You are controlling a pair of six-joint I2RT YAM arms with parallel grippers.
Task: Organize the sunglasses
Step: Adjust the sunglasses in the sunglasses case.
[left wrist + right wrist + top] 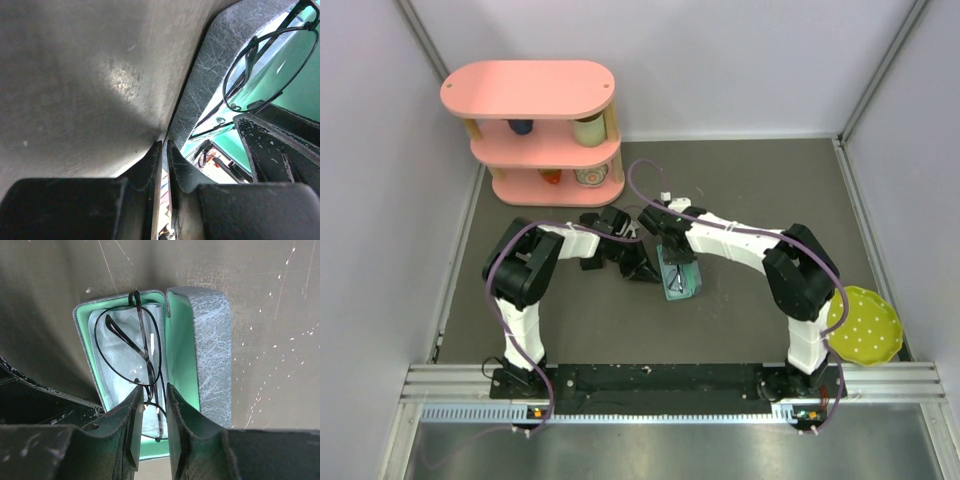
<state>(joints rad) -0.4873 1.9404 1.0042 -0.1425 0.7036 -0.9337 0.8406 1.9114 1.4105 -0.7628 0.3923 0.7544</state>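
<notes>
The thin wire-frame sunglasses (145,357) lie in the open grey-blue case (212,340) with a green lining, on a light blue cloth (117,385). My right gripper (153,390) is over the case, its fingers still part open at the glasses' bridge and folded temples. My left gripper (164,145) is shut on the edge of the case (200,90), just left of the glasses (270,65). In the top view both grippers (645,265) (672,262) meet at the case (685,285) mid-table. The white-framed pair is out of view.
A pink three-tier shelf (532,130) with cups stands at the back left. A yellow-green dotted plate (865,325) lies at the right, near the right arm's base. Pale walls close in the table on three sides.
</notes>
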